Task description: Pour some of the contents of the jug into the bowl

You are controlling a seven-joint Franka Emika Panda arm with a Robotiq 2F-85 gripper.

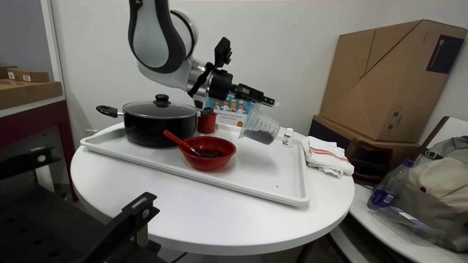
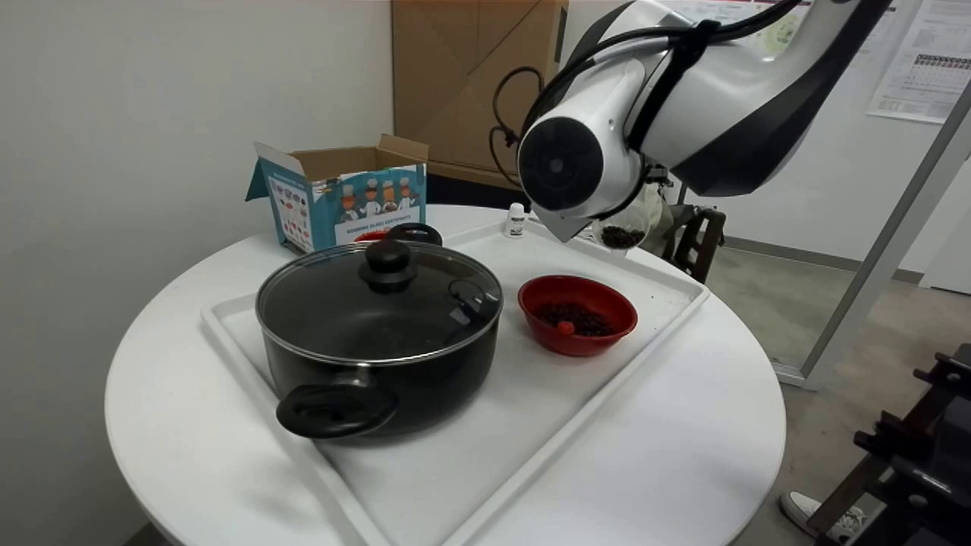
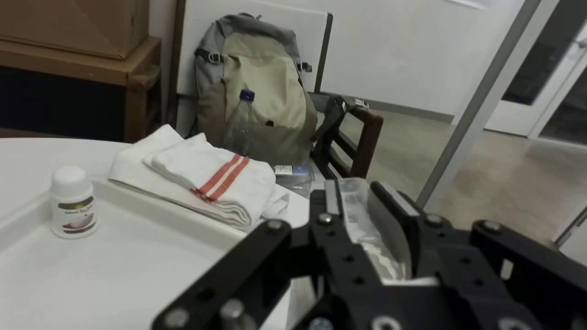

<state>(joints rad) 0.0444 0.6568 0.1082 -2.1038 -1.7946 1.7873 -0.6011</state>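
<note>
Clear jug is gripped by claw; its plastic is seen btwn the jaws in wrist view, though which part is pinched can't be told. In an exterior view, jug is held just below claw's tips, tilted, w/ dark contents pooled along its lower side. Red bowl is set lower & L of claw there, apart from jug; dark bits are held in it & a red-handled spoon is stood in it, handle out past rim. Black pot, covered w/ glass lid, is placed further L of claw. Both bowl & pot are carried by white tray, below claw. White bottle & folded towel w/ red stripes are seen L of claw in wrist view. Chef-print box is seen beyond claw in an exterior view, partly blocked.
</note>
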